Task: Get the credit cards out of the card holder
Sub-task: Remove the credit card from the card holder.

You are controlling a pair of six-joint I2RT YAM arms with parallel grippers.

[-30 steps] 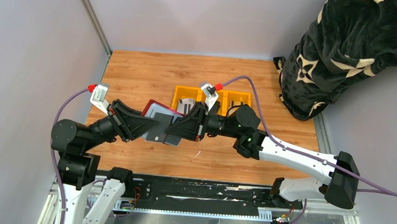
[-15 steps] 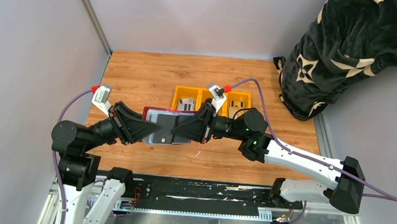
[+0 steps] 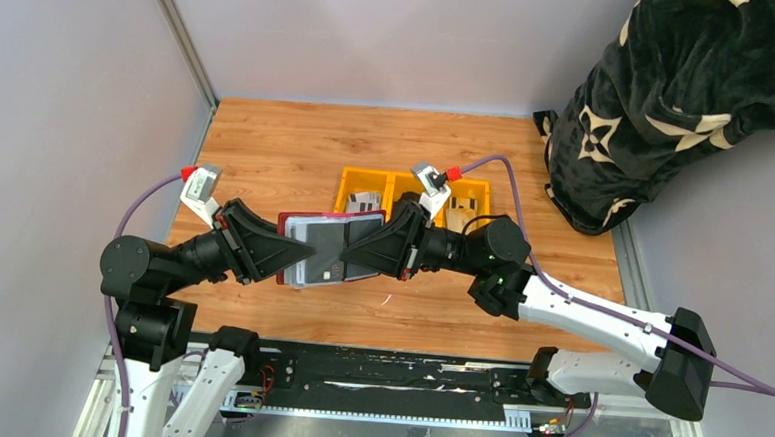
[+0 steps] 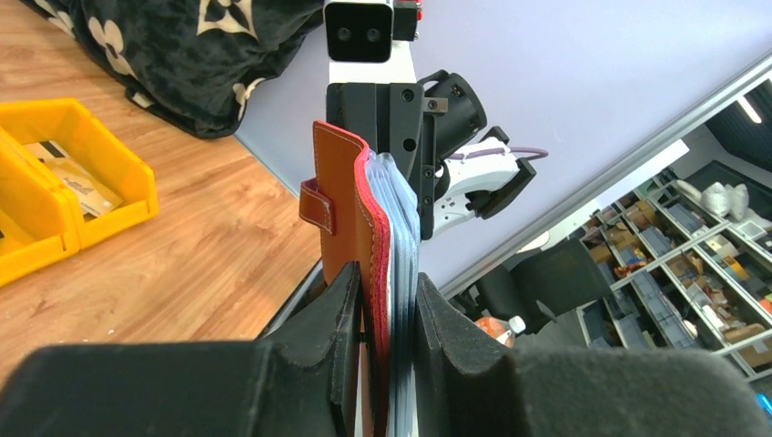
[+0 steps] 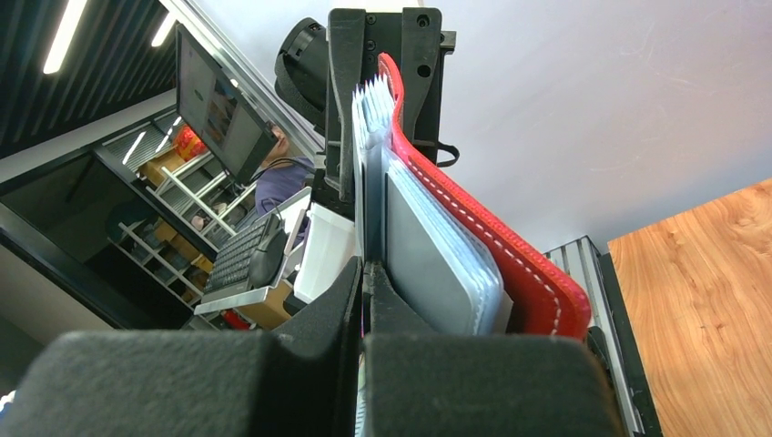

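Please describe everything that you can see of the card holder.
The card holder is a dark red, leather-look wallet with white stitching, a snap tab and pale clear sleeves. It is open and held in the air above the table, between both arms. The left gripper clamps one edge; the right gripper pinches some sleeves at the opposite edge.

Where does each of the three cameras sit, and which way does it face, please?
Top external: above and behind the bases, looking down at the table; both arms, left hand and right hand on the card holder.
Left wrist: on that wrist, facing the right arm; left fingers clamp the holder.
Right wrist: opposite, facing the left arm; right fingers pinch its sleeves.
Shared: all three show the card holder.
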